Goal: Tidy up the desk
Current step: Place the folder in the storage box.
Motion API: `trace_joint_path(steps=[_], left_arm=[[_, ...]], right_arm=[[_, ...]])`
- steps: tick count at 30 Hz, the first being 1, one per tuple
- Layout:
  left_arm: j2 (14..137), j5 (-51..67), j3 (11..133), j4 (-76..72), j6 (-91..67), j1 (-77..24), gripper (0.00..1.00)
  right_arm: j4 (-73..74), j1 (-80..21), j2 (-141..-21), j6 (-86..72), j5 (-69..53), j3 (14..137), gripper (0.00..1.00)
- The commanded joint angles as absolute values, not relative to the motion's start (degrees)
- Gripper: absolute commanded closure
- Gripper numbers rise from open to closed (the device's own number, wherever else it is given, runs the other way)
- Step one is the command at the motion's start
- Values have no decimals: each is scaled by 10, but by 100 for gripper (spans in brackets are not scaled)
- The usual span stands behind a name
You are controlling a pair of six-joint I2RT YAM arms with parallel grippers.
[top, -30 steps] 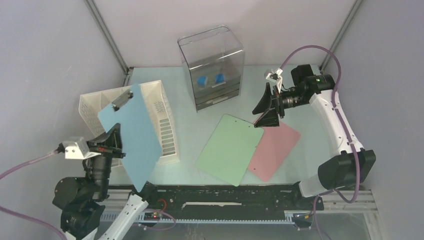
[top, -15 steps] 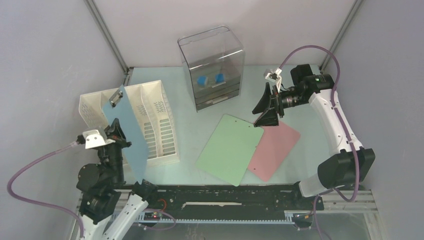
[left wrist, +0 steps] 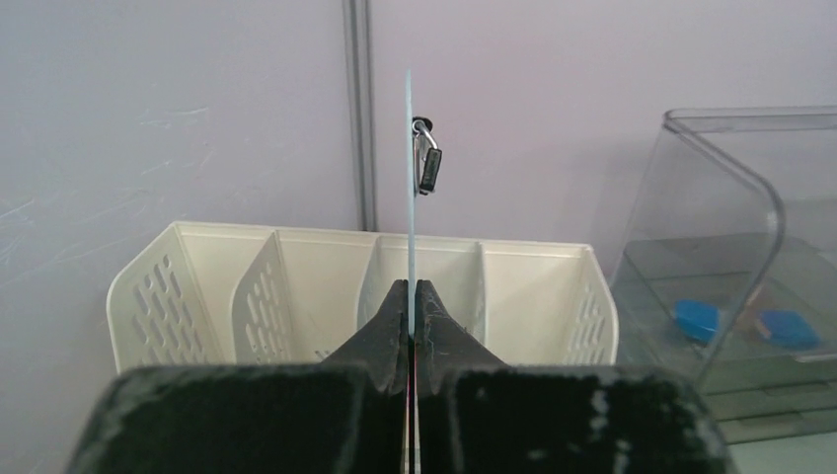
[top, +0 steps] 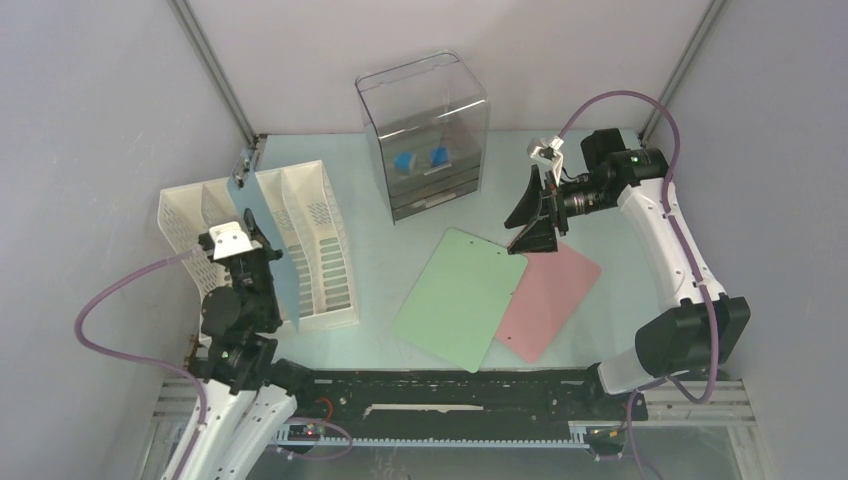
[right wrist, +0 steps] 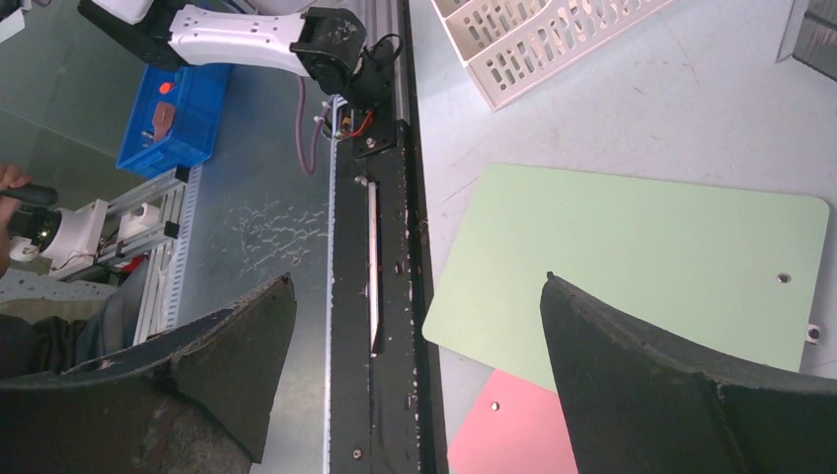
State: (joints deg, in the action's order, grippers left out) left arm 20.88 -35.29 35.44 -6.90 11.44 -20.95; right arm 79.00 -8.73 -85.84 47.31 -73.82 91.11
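- The desk was a large, flat, pale mint-green tabletop, walled in grey on three sides, with a black rail along its near edge. It filled the floor of the enclosure in front of both arm bases.
- Its long axis ran side to side, parallel to the rail.
- A white slotted file rack lay at the desk's left, its dividers running front to back.
- A clear plastic drawer box stood at the back centre. Two small blue items sat inside it, side by side.
- A green clipboard lay flat right of centre, overlapping a pink clipboard on its right.
- A blue clipboard stood upright on edge over the rack, lined up with the slots, metal clip uppermost. Whether its lower edge had entered a slot could not be told.
- The left gripper pinched that blue clipboard, fingers pressed flat on both faces.
- The right gripper hung above the green clipboard's far corner, fingers spread wide and holding nothing.
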Motion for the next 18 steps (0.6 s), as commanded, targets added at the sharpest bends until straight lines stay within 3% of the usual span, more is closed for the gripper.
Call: trace_joint_path(steps=[1,4,15,18], left_arm=[[236,-317,325,-159,57,-152,100],[241,-281,296,-161,12,-113,99],[235,-229,308,-47,-40,-88,53],[237,-212,341,5,-68,-85,49]], right_arm=[[805,-89,-855,489,-752,918,0],[805,-88,-852,490,-751,918,0],[819,-88,-855,502,-755,922,0],[819,-88,-855,502,-755,922,0]])
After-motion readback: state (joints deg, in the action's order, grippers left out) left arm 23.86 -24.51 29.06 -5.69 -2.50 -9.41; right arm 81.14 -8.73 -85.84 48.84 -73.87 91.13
